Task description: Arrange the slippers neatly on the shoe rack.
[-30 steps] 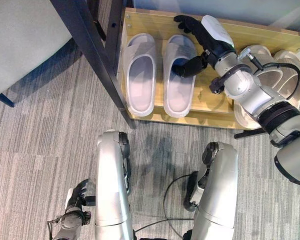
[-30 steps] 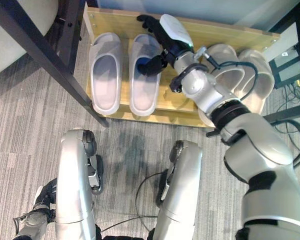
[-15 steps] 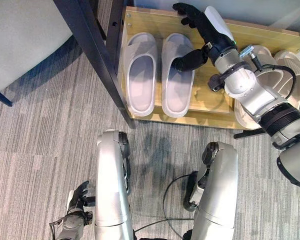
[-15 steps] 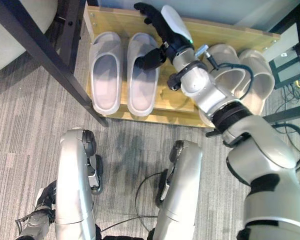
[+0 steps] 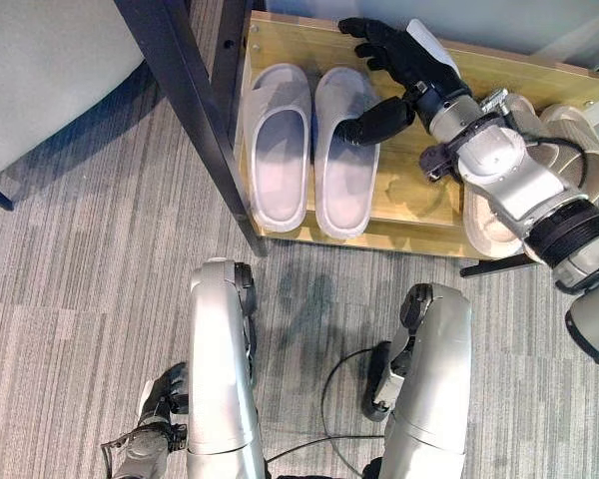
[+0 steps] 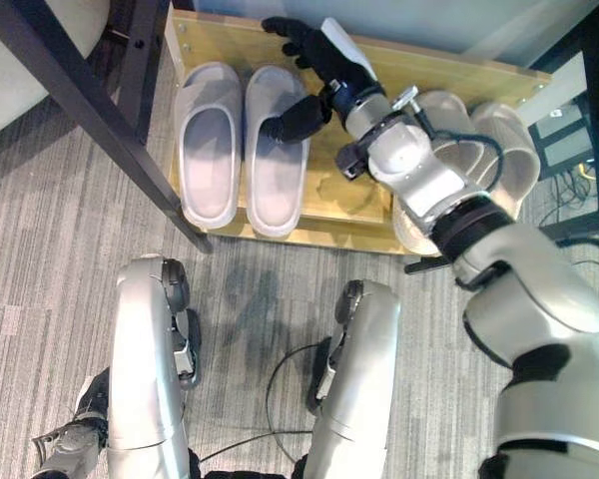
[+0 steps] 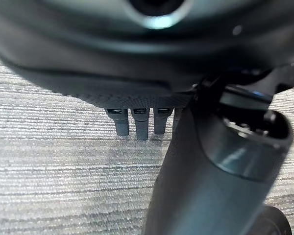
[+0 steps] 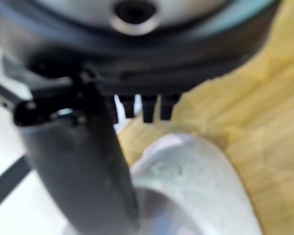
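Grey striped carpet (image 5: pixel 80 259) is spreading across the floor, and at about twelve o'clock of the head views a pale wooden shoe rack (image 5: pixel 409 200) is standing on it, with a dark metal frame leg (image 5: pixel 195 110) slanting down past its left end at about eleven o'clock. On the rack's left part a pair of light grey slippers is lying side by side, toes pointing away from the robot: the left grey slipper (image 5: pixel 278 140) is sitting beside the frame leg and the right grey slipper (image 5: pixel 344 160) is lying just beside it, the two nearly touching along their length. At about two o'clock a pair of beige slippers (image 6: pixel 499 140) is resting at the rack's right end, partly hidden behind the right arm. The right hand (image 5: pixel 404 70) is reaching over the rack at about one o'clock, its fingers spread apart and straight over the back edge of the shelf while its thumb is reaching into the foot opening of the right grey slipper near the strap. The left hand (image 5: pixel 160 404) is hanging low at about seven o'clock over the carpet, its fingers relaxed and apart, holding nothing.
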Tool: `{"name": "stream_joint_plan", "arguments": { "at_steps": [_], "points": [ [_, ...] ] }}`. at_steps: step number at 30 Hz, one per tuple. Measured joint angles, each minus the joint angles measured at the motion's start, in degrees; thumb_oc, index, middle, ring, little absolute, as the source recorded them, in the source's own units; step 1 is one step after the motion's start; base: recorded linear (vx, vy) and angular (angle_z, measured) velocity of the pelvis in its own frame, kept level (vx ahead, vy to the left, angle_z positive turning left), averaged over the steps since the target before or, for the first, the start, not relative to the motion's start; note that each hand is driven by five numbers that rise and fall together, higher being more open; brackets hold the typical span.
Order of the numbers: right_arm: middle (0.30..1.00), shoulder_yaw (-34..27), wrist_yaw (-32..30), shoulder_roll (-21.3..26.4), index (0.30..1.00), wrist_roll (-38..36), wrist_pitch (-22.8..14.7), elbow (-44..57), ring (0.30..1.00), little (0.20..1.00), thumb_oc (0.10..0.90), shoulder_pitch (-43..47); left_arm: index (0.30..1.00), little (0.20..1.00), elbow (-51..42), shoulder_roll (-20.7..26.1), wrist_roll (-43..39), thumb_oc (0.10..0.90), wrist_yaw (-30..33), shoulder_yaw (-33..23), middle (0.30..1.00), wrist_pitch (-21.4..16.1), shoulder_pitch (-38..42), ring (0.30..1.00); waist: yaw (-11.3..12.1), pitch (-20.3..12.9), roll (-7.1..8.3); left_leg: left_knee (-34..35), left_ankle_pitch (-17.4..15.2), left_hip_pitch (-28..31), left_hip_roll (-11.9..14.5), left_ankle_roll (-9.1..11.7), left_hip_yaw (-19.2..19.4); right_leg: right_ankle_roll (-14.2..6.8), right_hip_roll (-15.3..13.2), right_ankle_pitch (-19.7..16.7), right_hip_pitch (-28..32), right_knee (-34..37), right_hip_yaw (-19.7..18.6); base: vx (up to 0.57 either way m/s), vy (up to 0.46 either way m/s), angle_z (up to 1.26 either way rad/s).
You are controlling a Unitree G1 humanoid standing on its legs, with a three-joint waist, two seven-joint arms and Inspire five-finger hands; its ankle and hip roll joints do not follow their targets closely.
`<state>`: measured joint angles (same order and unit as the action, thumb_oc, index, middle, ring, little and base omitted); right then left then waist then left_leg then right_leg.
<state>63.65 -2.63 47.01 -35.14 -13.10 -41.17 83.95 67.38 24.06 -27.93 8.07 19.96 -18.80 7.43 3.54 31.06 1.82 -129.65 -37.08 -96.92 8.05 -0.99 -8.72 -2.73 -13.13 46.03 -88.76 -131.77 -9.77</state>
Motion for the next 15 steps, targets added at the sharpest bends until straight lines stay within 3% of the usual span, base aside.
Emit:
{"name": "stream_joint_plan", "arguments": {
  "at_steps": [11, 15],
  "points": [
    [0.900, 1.2, 3.8, 0.3, 0.900, 0.1, 2.1, -0.5, 0.900, 0.900, 0.800, 2.9, 0.900, 0.900, 0.0, 0.9, 0.7, 0.800, -1.4, -0.1, 0.900, 1.1, 0.0, 0.900, -0.6, 0.0, 0.06, 0.1, 0.0, 0.0, 0.0, 0.0, -0.1, 0.0, 0.1, 0.0, 0.0, 0.0, 0.1, 0.00, 0.000, 0.00],
    [0.900, 2.6, 6.3, 3.8, 0.900, -2.1, 3.4, 6.0, 0.900, 0.900, 0.800, 2.7, 0.900, 0.900, -0.1, 1.1, 1.3, 0.800, -1.7, -0.1, 0.900, 1.1, 0.1, 0.900, -0.7, -0.1, 0.08, 0.3, 0.0, -0.1, 0.0, 0.0, 0.0, 0.0, 0.1, 0.0, -0.2, 0.2, 0.1, 0.00, 0.000, 0.00]
  ]
}}
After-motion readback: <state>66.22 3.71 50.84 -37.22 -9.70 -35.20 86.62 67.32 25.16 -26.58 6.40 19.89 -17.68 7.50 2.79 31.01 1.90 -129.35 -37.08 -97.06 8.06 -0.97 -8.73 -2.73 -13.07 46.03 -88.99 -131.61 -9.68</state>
